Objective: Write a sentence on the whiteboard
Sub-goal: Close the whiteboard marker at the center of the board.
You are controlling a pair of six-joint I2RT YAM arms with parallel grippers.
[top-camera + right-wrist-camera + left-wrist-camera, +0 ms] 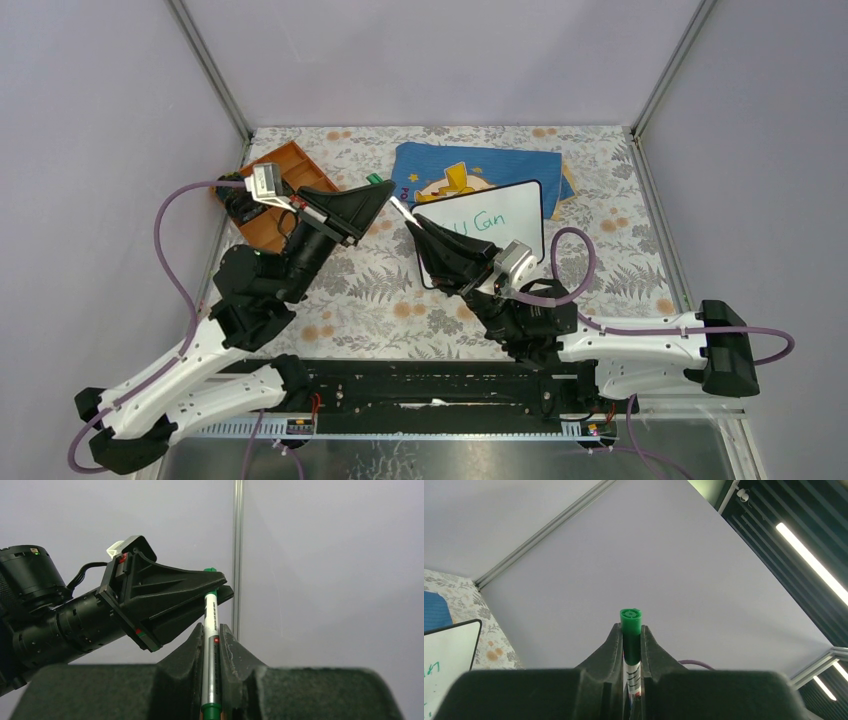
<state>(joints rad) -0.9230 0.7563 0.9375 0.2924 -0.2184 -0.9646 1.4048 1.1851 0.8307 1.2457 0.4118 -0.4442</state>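
Top external — left pincer [380, 186] and right pincer [412, 218] tip-to-tip, aloft — both clamped on marker [210, 620].

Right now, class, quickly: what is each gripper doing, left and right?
Left gripper: closed on the green cap.
Right gripper: closed on the marker, at its barrel.

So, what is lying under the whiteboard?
The whiteboard overlaps a blue cloth with a yellow figure at its far edge; the rest seems to lie on the floral table cover. The right arm covers its near left part, so what is underneath there cannot be seen.
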